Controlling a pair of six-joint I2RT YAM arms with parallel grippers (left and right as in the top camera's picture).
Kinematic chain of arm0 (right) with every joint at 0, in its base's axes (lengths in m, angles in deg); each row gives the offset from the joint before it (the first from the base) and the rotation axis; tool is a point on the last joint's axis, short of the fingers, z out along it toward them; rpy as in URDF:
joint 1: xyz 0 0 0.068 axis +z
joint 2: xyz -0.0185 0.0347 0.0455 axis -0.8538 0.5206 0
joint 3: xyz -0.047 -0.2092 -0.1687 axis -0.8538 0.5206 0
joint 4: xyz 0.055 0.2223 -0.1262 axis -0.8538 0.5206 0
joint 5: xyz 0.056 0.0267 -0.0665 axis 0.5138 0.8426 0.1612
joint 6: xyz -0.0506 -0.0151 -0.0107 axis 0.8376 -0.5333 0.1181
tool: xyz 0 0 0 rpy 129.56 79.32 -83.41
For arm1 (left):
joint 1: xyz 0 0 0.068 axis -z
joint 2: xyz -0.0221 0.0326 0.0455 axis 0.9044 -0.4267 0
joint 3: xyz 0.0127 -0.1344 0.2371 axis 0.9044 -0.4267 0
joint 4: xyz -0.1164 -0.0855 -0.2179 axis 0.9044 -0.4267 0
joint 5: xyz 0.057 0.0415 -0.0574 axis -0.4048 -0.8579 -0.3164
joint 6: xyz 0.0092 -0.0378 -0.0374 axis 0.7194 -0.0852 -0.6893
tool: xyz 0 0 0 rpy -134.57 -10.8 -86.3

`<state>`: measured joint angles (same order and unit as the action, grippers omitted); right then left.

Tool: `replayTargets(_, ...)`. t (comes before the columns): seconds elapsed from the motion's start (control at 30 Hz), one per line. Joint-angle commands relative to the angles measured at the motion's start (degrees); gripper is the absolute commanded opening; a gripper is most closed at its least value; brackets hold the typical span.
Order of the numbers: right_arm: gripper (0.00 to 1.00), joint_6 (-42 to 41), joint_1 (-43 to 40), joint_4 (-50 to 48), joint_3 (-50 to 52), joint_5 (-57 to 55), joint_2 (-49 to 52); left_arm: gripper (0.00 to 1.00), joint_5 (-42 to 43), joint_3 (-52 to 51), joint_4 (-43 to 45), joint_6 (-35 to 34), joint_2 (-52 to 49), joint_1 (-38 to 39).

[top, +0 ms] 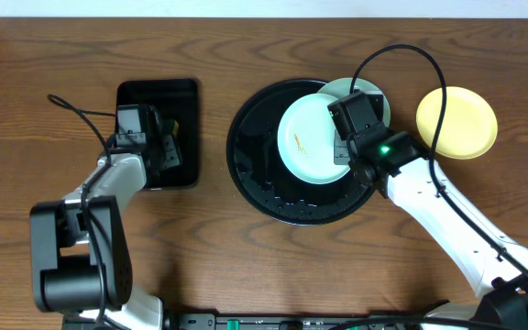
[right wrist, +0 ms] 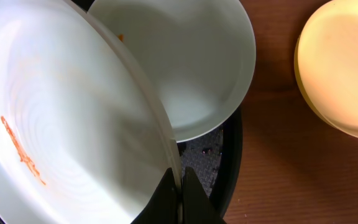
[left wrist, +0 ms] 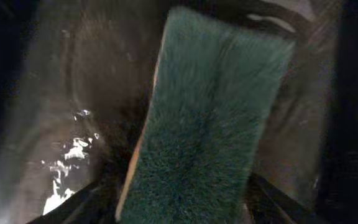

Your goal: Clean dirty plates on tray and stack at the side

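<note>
My right gripper (top: 341, 149) (right wrist: 180, 179) is shut on the right rim of a pale mint-blue plate (top: 308, 139) (right wrist: 61, 124) and holds it tilted over the round black tray (top: 246, 174) (right wrist: 232, 155). That plate has an orange-brown smear on its face. A second mint-blue plate (top: 381, 99) (right wrist: 191, 62) lies partly under it at the tray's far right rim. The pale yellow plate (top: 456, 122) (right wrist: 347, 62) rests on the table right of the tray. My left gripper (top: 166, 147) (left wrist: 185, 208) is over the rectangular tray, its fingers open loosely around a green sponge (left wrist: 210, 118).
The small rectangular black tray (top: 154, 92) (left wrist: 42, 124) sits left of the round tray and looks wet inside. Black cables loop above both arms. Bare wood table lies between the trays and along the front.
</note>
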<state>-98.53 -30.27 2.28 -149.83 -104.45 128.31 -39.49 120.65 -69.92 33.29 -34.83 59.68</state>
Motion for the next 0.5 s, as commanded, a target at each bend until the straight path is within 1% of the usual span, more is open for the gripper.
replayTargets(0.0, 0.01, -1.03, 0.33, -0.02, 0.15, -0.72, 0.13, 0.69, -0.48, 1.09, 0.57, 0.02, 5.68, -0.13)
replayTargets(0.1, 0.01, -1.03, 0.33, 0.00, 0.15, -0.72, 0.13, 0.72, -0.48, 1.09, 2.60, 0.02, 6.84, -0.13)
replayTargets(0.2, 0.01, -1.03, 0.33, 0.00, 0.15, -0.72, 0.13, 0.73, -0.48, 1.07, 5.46, 0.02, 5.60, -0.07)
replayTargets(0.47, 0.01, -1.03, 0.33, 0.00, 0.15, -0.72, 0.13, 0.73, -0.46, 1.07, 13.70, 0.02, -3.28, 0.00)
